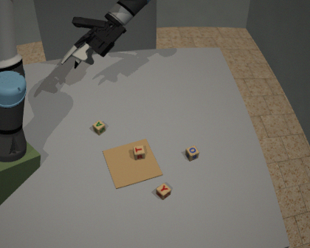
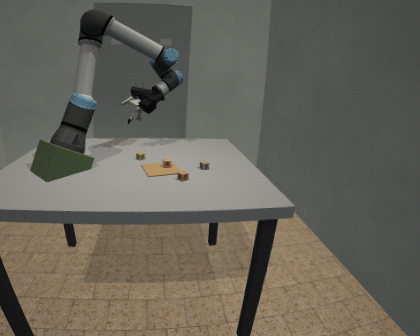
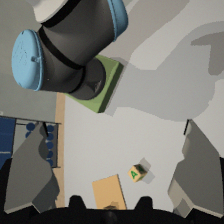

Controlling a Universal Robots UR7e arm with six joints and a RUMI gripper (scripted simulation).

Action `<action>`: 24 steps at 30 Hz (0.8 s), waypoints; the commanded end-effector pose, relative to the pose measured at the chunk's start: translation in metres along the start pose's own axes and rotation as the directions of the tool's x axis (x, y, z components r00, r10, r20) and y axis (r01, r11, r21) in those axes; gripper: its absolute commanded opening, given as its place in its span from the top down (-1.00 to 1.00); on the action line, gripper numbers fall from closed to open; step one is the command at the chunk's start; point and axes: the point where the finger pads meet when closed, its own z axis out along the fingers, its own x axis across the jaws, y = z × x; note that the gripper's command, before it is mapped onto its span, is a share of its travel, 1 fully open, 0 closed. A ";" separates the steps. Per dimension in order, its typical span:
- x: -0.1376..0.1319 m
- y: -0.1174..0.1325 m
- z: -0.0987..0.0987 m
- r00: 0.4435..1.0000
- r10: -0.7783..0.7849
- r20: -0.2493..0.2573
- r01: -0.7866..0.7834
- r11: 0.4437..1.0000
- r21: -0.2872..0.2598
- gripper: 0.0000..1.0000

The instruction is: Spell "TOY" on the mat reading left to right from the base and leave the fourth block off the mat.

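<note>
My gripper [image 1: 69, 64] [image 2: 126, 112] [image 3: 114, 122] is open and empty, high above the table's back part, far from the blocks. The T block [image 1: 139, 153] [image 2: 167, 163] sits on the tan mat [image 1: 116, 177] [image 2: 151, 172] [image 3: 101, 186], toward its back right; its letter looks turned sideways in the top view. The O block [image 1: 192, 153] [image 2: 204, 165] is off the mat to the right. The Y block [image 1: 163, 191] [image 2: 183, 176] is off the mat's front right corner. The green A block [image 1: 99, 127] [image 2: 141, 156] [image 3: 136, 173] is off the mat, behind its left side.
The robot's base stands on a green block [image 1: 15, 171] [image 2: 61, 162] [image 3: 111, 82] at the table's left, left of the mat. The grey table [image 1: 211, 207] [image 2: 136, 200] has its right edge beyond the O block. Arm shadows fall on its back left part.
</note>
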 end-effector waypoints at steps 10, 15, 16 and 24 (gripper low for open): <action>-0.003 0.045 0.006 0.956 -0.193 -0.222 0.200 0.980 0.009 -1.00; -0.006 0.060 0.008 0.927 -0.247 -0.283 0.252 0.968 -0.021 -1.00; -0.007 0.065 0.008 0.916 -0.265 -0.301 0.267 0.963 -0.033 -1.00; -0.013 0.088 0.011 0.861 -0.346 -0.373 0.331 0.938 -0.105 -1.00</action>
